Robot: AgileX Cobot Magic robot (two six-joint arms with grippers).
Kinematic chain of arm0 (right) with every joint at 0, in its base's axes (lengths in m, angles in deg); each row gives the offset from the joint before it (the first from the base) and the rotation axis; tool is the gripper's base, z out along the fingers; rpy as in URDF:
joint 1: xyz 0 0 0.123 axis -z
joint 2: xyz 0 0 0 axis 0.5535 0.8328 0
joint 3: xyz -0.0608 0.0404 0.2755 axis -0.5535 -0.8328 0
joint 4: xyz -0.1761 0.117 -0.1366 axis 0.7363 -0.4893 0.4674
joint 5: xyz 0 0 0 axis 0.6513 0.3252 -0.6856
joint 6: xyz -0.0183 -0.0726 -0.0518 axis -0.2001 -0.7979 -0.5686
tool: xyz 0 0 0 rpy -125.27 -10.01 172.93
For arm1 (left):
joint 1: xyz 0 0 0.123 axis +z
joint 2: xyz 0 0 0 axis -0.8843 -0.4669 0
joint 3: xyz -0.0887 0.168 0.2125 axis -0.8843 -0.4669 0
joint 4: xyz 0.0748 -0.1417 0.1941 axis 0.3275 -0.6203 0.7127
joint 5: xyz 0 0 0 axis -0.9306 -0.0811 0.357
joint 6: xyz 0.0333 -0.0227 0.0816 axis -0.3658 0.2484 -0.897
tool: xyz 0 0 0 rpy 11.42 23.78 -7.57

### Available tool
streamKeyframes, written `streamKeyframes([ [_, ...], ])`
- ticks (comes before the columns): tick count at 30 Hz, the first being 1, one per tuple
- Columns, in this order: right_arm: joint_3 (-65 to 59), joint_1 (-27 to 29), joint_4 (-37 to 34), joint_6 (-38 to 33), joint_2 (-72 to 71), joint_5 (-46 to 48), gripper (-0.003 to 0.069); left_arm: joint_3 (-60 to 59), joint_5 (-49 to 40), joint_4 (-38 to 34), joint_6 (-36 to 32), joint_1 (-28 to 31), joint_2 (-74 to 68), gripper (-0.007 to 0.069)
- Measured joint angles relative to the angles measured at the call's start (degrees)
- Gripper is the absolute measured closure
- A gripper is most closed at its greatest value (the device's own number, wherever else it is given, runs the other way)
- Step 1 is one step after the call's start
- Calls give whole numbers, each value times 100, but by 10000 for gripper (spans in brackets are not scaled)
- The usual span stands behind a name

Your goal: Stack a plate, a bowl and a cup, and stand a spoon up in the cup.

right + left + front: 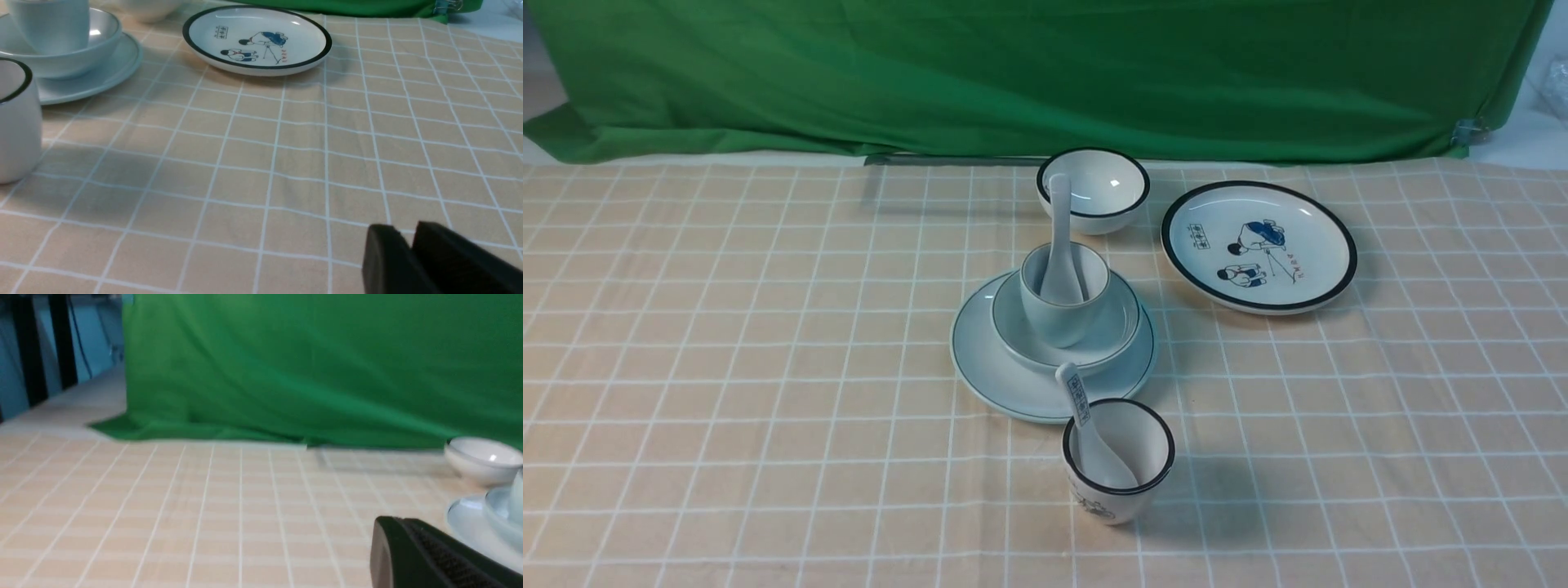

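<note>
Across the whole front view, a checked surface (768, 367), backed at 12 o'clock by a green cloth (1045, 73)

At the centre, lying flat on the surface, the plate (1005, 376). Well apart from it at 2 o'clock, a cartoon plate (1258, 245) with a black rim

Seated inside the plate, the bowl (1111, 335). Beyond the stack at 12 o'clock, near but apart, a black-rimmed bowl (1094, 192)

Standing upright in the bowl, the cup (1062, 314). At 5 o'clock from the stack, just beside the plate's edge, a black-rimmed cup (1119, 482)

Propped in the cup, bowl end down and handle leaning toward 12 o'clock, the spoon (1060, 245). In the black-rimmed cup, a blue-printed spoon (1082, 408), handle tilted toward 11 o'clock

No arm anywhere in the front view; found only in the wrist views. In the left wrist view, blurred, one of the left fingers (425, 555) high over the surface, with the stack cut off at the frame edge; closed tight, nothing held. In the right wrist view, the right fingers (384, 257) close together with a narrow gap, holding nothing, over bare checks; also there, the cup's wall and the cartoon plate's side, but not the spoon, cropped out above
</note>
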Motion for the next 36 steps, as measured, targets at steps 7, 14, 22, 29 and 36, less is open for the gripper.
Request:
streamKeyframes([
  [7,0,0,0,0,0,-38,501,-64,-444,-158,-6,30,32,622],
  [14,0,0,0,0,0,-38,486,-64,-432,-165,-6,36,32,622],
  [22,0,0,0,0,0,-42,473,-64,-430,-176,-2,36,32,622],
  [29,0,0,0,0,0,-42,456,-64,-425,-178,-15,36,32,622],
  [36,0,0,0,0,0,-42,435,-64,-425,-183,-15,36,32,622],
])
